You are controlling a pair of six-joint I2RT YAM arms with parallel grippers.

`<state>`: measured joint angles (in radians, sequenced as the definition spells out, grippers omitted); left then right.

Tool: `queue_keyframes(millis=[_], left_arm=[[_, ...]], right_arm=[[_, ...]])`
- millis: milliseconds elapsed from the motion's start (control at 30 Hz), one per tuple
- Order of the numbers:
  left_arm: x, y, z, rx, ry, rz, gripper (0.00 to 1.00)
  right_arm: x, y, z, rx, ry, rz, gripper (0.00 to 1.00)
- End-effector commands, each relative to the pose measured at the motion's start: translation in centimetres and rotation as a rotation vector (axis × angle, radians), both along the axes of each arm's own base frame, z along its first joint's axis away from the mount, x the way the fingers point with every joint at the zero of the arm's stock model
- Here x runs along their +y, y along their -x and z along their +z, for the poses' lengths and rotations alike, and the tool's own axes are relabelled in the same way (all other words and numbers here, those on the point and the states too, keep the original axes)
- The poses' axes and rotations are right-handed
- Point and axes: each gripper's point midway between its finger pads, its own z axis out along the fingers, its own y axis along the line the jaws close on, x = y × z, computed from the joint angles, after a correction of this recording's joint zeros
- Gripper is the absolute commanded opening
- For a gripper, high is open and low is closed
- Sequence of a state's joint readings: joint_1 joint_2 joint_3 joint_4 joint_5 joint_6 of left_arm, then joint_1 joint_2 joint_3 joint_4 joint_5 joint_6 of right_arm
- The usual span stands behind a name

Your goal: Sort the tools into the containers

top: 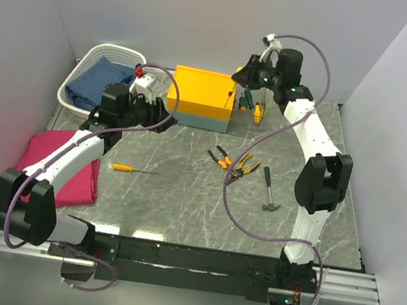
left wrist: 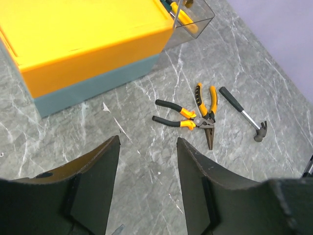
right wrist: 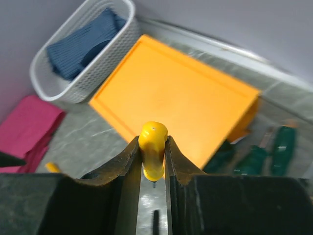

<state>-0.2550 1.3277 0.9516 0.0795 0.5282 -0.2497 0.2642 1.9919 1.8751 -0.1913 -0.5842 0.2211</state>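
My right hand [right wrist: 152, 147] is closed on a yellow screwdriver [right wrist: 153, 134] by the box [top: 201, 94], near the clear tray [left wrist: 195, 22] holding green screwdrivers [right wrist: 281, 147]; my left hand [left wrist: 147, 144] is partly open, empty; pliers [top: 233, 161], hammer [top: 271, 190] and a second yellow screwdriver [top: 133, 168] are left on the table [top: 180, 203].

Bright, even light from overhead, with two glare patches at the table's front edge. Shadows are soft: faint ones under the arms on the grey table [top: 179, 210], and a pink cast on the left wall by the pink cloth [top: 68, 177]. Left wrist view is sharp, its fingers [left wrist: 93, 191] dark in the foregrnd. Right wrist view is blurry: green screwdrivers [right wrist: 274, 152] & basket [right wrist: 83, 83] are soft, yellow-handled screwdriver [right wrist: 153, 147] is clearer.
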Motion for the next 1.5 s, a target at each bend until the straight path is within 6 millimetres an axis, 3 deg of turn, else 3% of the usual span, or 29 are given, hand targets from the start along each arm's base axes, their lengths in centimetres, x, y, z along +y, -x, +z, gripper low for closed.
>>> queue_keyframes(millis=[0, 200, 300, 467, 633, 733, 767, 900, 933, 967, 1000, 1067, 1167, 1300, 1333, 1367, 1467], left_arm=[[0.0, -0.1, 0.3, -0.033, -0.008, -0.004, 0.56], [-0.2, -0.4, 0.3, -0.029, 0.001, -0.006, 0.56], [-0.2, -0.5, 0.2, -0.024, 0.003, -0.005, 0.56], [-0.3, -0.6, 0.0, -0.015, 0.006, -0.003, 0.56], [-0.3, -0.7, -0.3, -0.009, 0.012, 0.001, 0.56], [-0.2, -0.6, -0.6, 0.002, 0.007, 0.003, 0.56], [-0.2, -0.5, -0.7, 0.008, 0.005, 0.000, 0.56], [0.0, -0.5, -0.9, 0.009, -0.005, 0.013, 0.56], [0.0, -0.4, -0.9, 0.007, -0.005, 0.013, 0.56], [0.1, -0.5, -0.9, 0.003, -0.007, 0.018, 0.56], [0.2, -0.5, -0.8, 0.002, -0.006, 0.022, 0.56], [0.2, -0.5, -0.8, 0.003, -0.008, 0.026, 0.56], [0.8, -0.6, -1.0, 0.015, -0.019, 0.057, 0.57], [3.4, -1.5, -1.1, 0.031, -0.048, 0.166, 0.59], [5.4, -2.3, -1.2, 0.039, -0.055, 0.246, 0.60], [6.6, -2.6, -1.2, 0.055, -0.049, 0.285, 0.60], [11.8, -4.5, 0.6, 0.045, -0.010, 0.452, 0.67]], right_arm=[[-2.6, -0.7, 6.2, -0.216, 0.106, -0.086, 0.00], [-6.0, -3.0, 6.3, -0.288, 0.269, -0.220, 0.00], [-6.9, -3.6, 5.2, -0.301, 0.353, -0.237, 0.00], [-8.5, -4.2, 2.8, -0.275, 0.465, -0.268, 0.00], [-9.6, -3.8, -1.3, -0.208, 0.571, -0.247, 0.04], [-9.3, -3.4, -2.8, -0.184, 0.593, -0.217, 0.16], [-9.0, -3.2, -3.0, -0.179, 0.597, -0.204, 0.24], [-8.0, -2.2, -3.5, -0.182, 0.628, -0.154, 0.33], [-7.9, -2.0, -3.6, -0.183, 0.636, -0.153, 0.38], [-7.9, -1.8, -3.8, -0.177, 0.644, -0.155, 0.53], [-8.0, -1.7, -4.4, -0.167, 0.658, -0.162, 0.60], [-7.8, -1.5, -4.0, -0.176, 0.656, -0.164, 0.77], [-7.2, -1.0, -1.8, -0.213, 0.609, -0.164, 0.85], [-4.5, 1.4, 2.7, -0.312, 0.484, -0.039, 0.85], [-3.8, 2.1, 3.2, -0.330, 0.462, 0.001, 0.85], [-1.9, 3.7, 3.6, -0.346, 0.413, 0.096, 0.84], [1.0, 7.1, 3.1, -0.314, 0.306, 0.250, 0.84]])
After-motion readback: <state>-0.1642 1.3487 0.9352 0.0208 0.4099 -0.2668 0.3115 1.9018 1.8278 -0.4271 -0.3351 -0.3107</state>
